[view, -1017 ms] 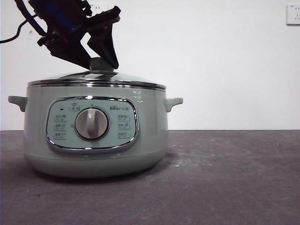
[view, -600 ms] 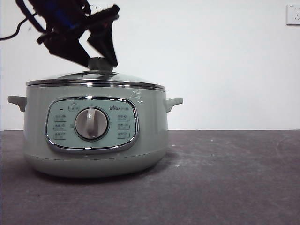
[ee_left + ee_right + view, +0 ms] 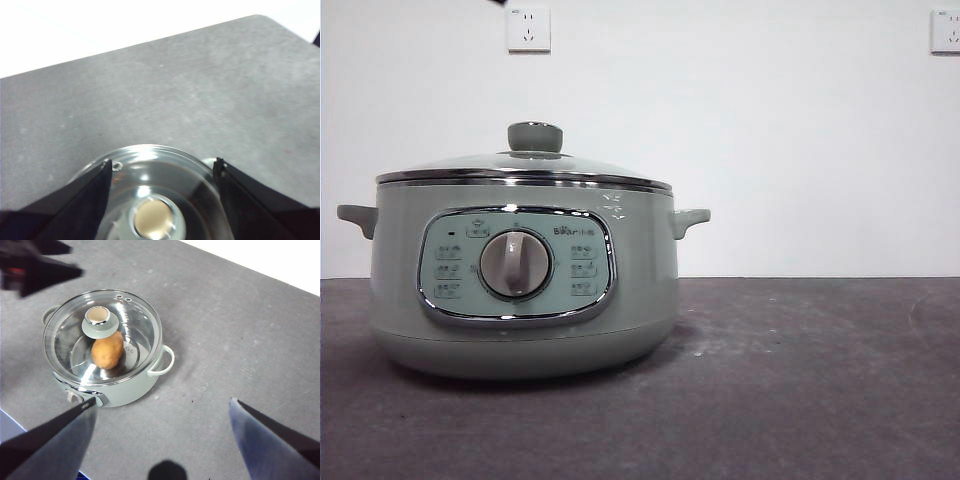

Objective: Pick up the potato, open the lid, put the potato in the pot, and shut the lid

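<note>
Both sets of jaws stand apart and hold nothing. Directly above the lid [image 3: 150,200], the left gripper [image 3: 162,172] hangs clear of it, its spread jaws framing the lid's round knob [image 3: 154,220] in the left wrist view. High and well off to one side, the right gripper [image 3: 162,412] looks down on the whole scene from a distance. On the dark grey table [image 3: 800,380] sits the pale green pot [image 3: 525,275], its glass lid [image 3: 525,170] seated flat on the rim, the knob [image 3: 535,136] upright at centre. Through the glass, the right wrist view shows the orange-brown potato [image 3: 107,351] lying on the pot's [image 3: 120,385] floor, partly behind the knob. Two wall sockets [image 3: 528,29] hang on the white wall behind.
</note>
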Available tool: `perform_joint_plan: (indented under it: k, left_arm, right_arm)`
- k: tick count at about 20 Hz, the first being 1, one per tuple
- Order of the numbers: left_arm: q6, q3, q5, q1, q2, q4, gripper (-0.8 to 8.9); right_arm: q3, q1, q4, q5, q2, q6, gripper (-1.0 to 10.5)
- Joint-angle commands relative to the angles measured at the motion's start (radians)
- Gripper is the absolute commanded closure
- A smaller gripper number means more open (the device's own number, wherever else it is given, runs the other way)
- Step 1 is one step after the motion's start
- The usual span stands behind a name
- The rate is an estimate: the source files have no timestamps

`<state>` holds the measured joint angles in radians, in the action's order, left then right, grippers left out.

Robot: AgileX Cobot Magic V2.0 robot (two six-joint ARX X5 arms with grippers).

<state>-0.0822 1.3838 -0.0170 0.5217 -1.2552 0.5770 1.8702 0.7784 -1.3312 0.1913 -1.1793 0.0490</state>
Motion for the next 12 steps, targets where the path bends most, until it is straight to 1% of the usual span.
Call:
perform_joint_plan:
  k: [1, 3, 4, 5, 6, 8, 9, 12]
  left_arm:
    - [0.005, 0.006, -0.053, 0.016, 0.063, 0.021, 4.68]
    - [0.009, 0.006, -0.081, 0.031, 0.127, 0.050, 4.69]
    - [0.024, 0.006, -0.083, 0.042, 0.162, 0.066, 4.73]
    - [0.034, 0.006, -0.081, 0.053, 0.189, 0.082, 4.90]
    - [0.045, 0.006, -0.081, 0.066, 0.221, 0.106, 5.93]
    - [0.084, 0.005, -0.066, 0.090, 0.266, 0.153, 8.43]
    - [0.084, 0.004, -0.038, 0.102, 0.287, 0.174, 8.22]
    - [0.087, -0.046, 0.069, 0.139, 0.361, 0.184, 8.22]
  right_arm:
    - [-0.012, 0.000, 0.011, 0.002, 0.001, 0.012, 5.1]
    - [-0.031, 0.000, 0.019, 0.002, 0.002, 0.008, 5.1]
    - [-0.045, 0.000, 0.022, 0.002, 0.004, 0.006, 5.3]
    - [-0.063, 0.000, 0.031, 0.002, 0.011, 0.005, 6.0]
    - [-0.095, 0.000, 0.058, 0.002, 0.024, 0.005, 7.1]
    - [-0.175, 0.000, 0.134, 0.002, 0.060, 0.005, 9.0]
    - [-0.227, 0.000, 0.185, 0.002, 0.084, 0.005, 9.7]
    - [-0.431, 0.000, 0.378, 0.002, 0.188, 0.005, 9.6]
